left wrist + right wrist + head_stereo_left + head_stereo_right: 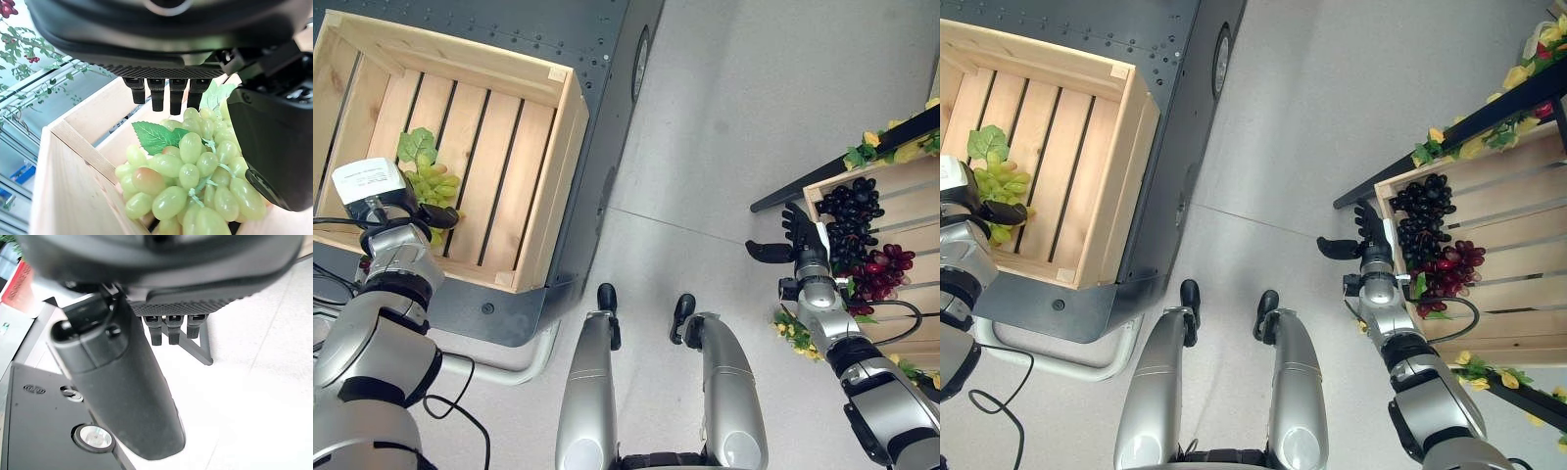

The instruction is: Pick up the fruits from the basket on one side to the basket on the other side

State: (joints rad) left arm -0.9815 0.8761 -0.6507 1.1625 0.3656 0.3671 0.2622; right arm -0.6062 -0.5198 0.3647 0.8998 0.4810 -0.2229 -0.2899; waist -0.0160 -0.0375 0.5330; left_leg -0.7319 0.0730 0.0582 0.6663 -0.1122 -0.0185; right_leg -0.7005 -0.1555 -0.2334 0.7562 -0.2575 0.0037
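Nearest, at the lower left of the left eye view, left hand (423,217) over the near edge of the left wooden crate (558,186), thumb standing out across the green grapes (431,183). In the left wrist view, fingers (164,93) straight and spread above the bunch, thumb apart to one side, nothing clasped: released. Green grapes with a leaf lying on the crate's slats in its near corner, against the wooden wall. Across the floor on the right side, right hand (795,240) raised just beside the rim of the right wooden crate (901,191), fingers extended and thumb jutting out sideways, empty, relaxed rather than clenched; right wrist view likewise with straight fingers (168,328) over bare floor. Just past that hand, inside the right crate, dark grapes (847,211) heaped at the far left corner, with red grapes (881,269) touching them on the robot's side. Farther off, yellow-and-green leafy garland (886,142) along the dark frame behind the right crate.
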